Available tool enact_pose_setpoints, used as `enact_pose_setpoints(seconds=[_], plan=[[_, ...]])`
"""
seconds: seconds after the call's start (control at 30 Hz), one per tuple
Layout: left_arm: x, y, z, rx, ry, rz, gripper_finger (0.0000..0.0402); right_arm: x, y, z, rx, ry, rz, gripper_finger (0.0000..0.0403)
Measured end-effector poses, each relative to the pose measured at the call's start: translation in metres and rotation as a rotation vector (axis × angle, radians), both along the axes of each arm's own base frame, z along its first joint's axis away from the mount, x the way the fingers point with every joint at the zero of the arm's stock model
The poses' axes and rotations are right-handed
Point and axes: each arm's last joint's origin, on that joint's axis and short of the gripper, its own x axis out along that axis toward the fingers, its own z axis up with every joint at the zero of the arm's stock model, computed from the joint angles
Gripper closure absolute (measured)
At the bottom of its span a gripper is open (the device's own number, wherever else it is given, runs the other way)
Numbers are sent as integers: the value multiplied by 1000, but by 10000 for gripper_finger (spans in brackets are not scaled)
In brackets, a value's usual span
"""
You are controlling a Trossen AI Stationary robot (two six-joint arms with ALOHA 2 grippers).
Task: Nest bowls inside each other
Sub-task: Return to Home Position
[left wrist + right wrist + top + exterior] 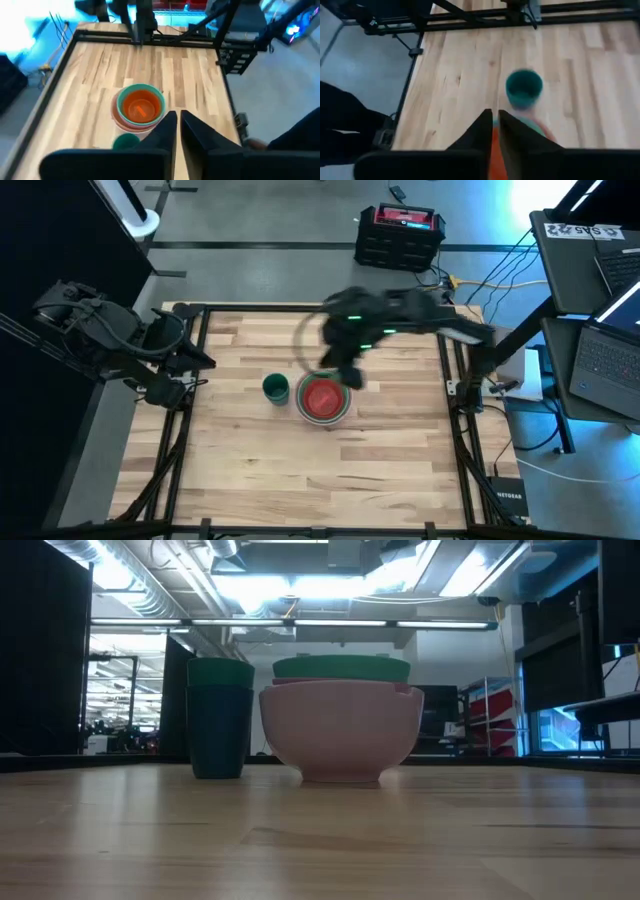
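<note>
A stack of nested bowls (322,399) stands on its base near the table's middle. An orange-red bowl (139,107) lies innermost, a teal-green rim (340,668) shows above it, and a pink bowl (340,735) is the outermost. Just left of the stack stands a small dark blue cup (220,735) with a green cup (276,387) set in it. My right gripper (495,125) hangs shut above the stack's far side, blurred in the high view (348,372), with nothing between its fingers. My left gripper (177,127) waits shut and raised at the table's left edge (205,362).
Black frame rails (455,390) run along the table's left, right and far edges. A black crate (398,235) sits on the floor beyond the far edge, and laptops (605,350) stand off to the right. Bare wood (320,480) stretches toward the near edge.
</note>
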Motion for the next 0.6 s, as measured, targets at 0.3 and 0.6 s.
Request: enact_pose_setpoints(seconds=[0.3,0.6], plan=[[-45,23,10,51,-121,64,401,-177,51,74,-53,-244,-361,402],[-60,33,15,6,-207,198,402,-245,66,52,-82,-442,-402,402]])
